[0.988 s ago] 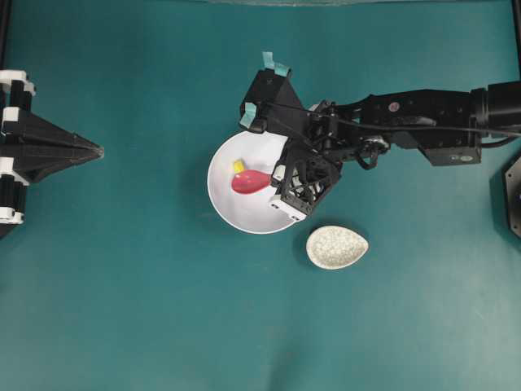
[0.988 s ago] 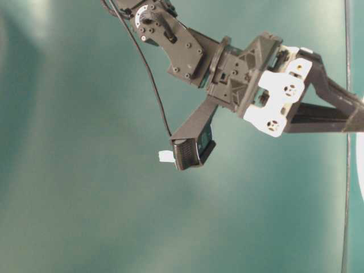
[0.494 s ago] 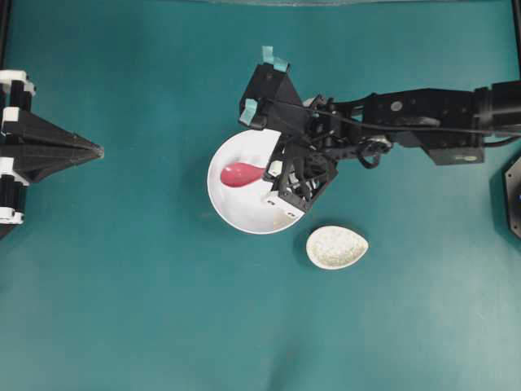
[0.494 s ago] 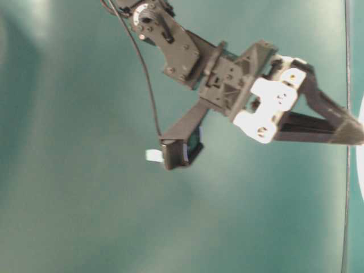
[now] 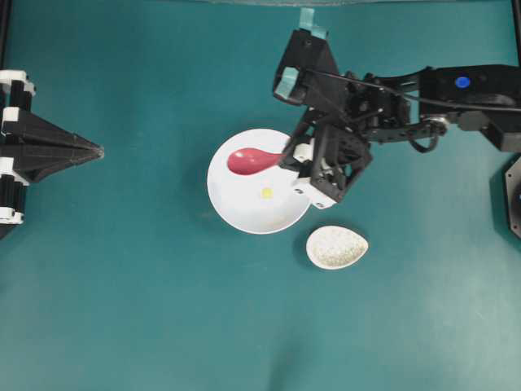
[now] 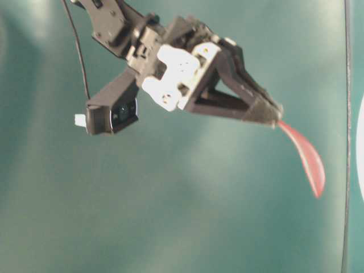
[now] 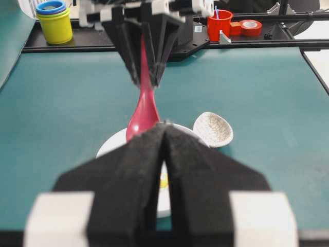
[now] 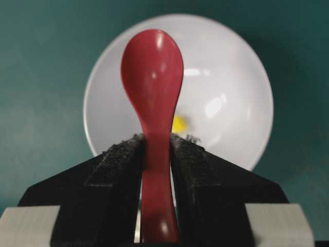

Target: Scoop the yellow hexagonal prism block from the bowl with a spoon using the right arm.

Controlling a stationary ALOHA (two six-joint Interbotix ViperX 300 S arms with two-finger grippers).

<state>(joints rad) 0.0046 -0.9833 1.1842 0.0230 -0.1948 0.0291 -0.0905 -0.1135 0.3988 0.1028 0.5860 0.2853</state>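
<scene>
Right gripper (image 8: 156, 154): clamped on the red spoon (image 8: 153, 82) handle, above the white bowl (image 5: 236, 204).
Block (image 5: 267, 193): yellow, lying in the bowl.
Left gripper (image 7: 164, 139): closed, empty.

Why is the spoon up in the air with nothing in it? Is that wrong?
A bit odd, yes. The right gripper holds the red spoon lifted above the white bowl, but its scoop is empty. The little yellow block sits in the bowl, so the scoop missed.
</scene>
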